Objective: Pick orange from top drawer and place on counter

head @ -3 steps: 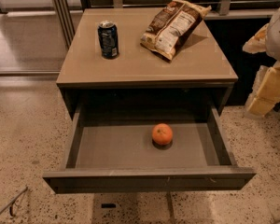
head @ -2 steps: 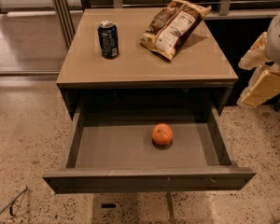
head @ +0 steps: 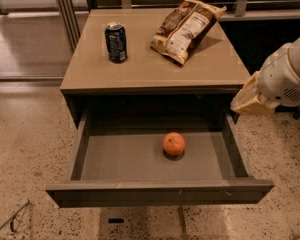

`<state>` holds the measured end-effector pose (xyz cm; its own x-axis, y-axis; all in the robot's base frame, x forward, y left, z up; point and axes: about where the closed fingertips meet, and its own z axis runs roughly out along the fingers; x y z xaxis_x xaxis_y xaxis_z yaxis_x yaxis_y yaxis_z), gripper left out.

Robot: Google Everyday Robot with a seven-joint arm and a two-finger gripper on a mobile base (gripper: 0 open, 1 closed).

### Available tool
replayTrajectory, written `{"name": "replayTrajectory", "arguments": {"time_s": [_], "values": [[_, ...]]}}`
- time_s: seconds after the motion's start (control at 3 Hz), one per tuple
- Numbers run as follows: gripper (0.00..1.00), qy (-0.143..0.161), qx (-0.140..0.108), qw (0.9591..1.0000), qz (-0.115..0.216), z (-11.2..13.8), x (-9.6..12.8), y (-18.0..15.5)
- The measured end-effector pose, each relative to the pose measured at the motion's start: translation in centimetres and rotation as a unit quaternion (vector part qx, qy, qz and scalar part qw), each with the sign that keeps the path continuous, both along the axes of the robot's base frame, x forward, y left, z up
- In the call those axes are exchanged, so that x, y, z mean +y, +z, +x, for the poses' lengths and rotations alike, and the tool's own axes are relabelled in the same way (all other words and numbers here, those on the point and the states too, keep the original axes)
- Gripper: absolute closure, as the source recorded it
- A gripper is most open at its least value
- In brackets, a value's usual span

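Orange lies mid-bottom in the pulled-out top drawer. On the tan counter, a soda can stands back-left and a chip bag lies back-right. The gripper hangs beside the front-right corner, above the speckled floor; it is empty and closing.

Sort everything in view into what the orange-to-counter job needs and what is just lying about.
Needed for the job:
orange, lying in the open top drawer
counter, where it must go
tool, hanging at the counter's front right corner

Just lying about:
soda can, upright on the counter's left
snack bag, lying on the counter's back right
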<state>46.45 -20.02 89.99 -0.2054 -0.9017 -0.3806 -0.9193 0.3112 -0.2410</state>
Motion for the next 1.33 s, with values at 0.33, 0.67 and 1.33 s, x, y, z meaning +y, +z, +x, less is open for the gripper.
{"name": "replayTrajectory", "arguments": {"time_s": [0.33, 0.67, 1.33], "values": [[1.0, -0.001, 0.008, 0.9988, 0.049, 1.4, 1.5, -5.3], [1.0, -0.011, 0.042, 0.9966, 0.071, 1.9, 2.8, -12.1], [0.81, -0.007, 0.031, 0.9963, 0.08, 1.8, 3.2, -13.4]]}}
